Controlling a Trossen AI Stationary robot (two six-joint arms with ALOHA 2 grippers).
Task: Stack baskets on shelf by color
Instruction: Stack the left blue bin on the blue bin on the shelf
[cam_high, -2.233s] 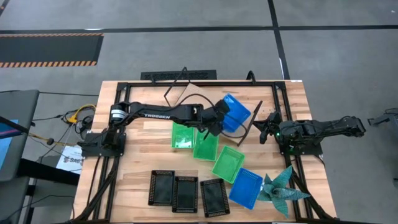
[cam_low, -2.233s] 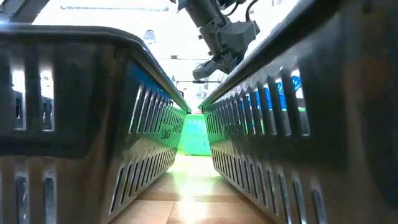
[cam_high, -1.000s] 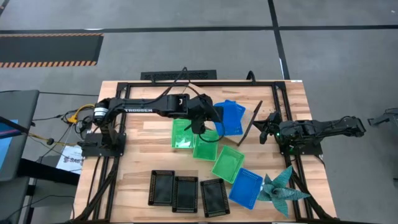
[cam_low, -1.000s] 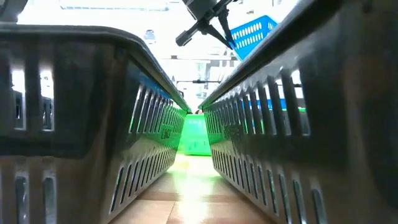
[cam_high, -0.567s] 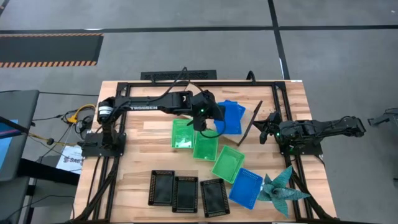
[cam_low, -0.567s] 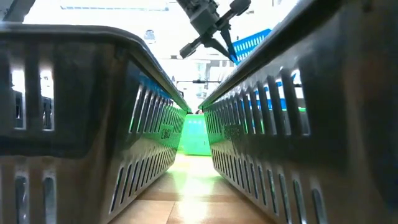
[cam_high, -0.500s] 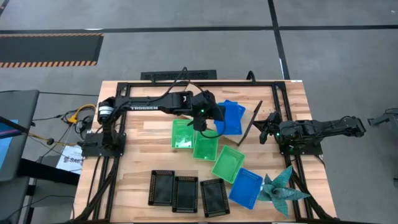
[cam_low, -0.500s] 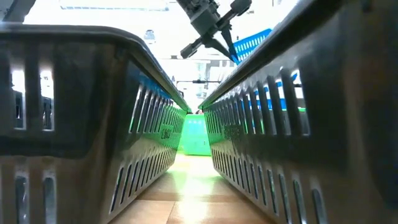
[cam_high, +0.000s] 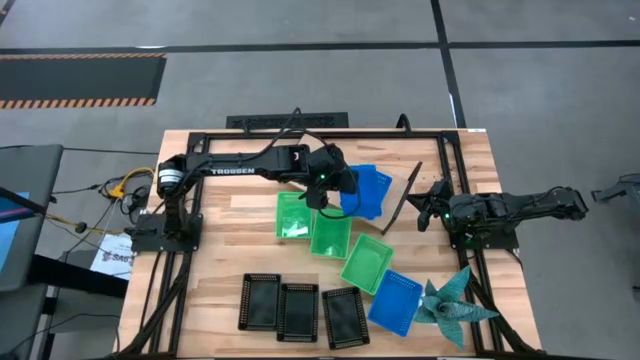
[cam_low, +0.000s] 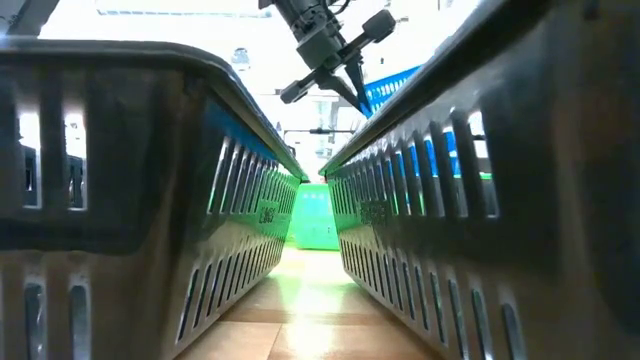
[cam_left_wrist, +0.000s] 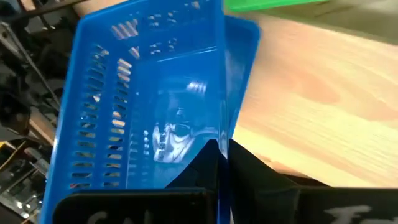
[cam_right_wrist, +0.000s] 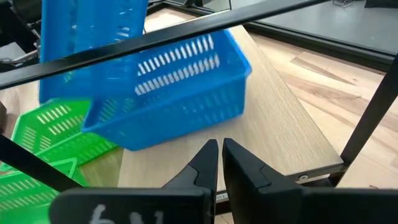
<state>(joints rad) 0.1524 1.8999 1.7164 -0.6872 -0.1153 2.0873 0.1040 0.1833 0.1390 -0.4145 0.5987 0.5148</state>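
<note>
While pinching a blue basket (cam_high: 352, 192) wall, left gripper (cam_high: 331, 196) hovers beside another blue one (cam_high: 372, 188) at three o'clock. Right gripper (cam_high: 428, 215) waits nearly pressed together, empty.

Looks like a robotics lab or workshop: wooden table (cam_high: 230, 240) bolted w/ black metal frame (cam_high: 300, 131), sitting on grey concrete floor (cam_high: 300, 70) w/ a hazard-striped mat (cam_high: 80, 80). Loose cables (cam_high: 120, 190) hang off table's side

Glossy perforated plastic blue basket (cam_left_wrist: 149, 106); smooth matt pale wood shelf (cam_right_wrist: 273, 137).
</note>
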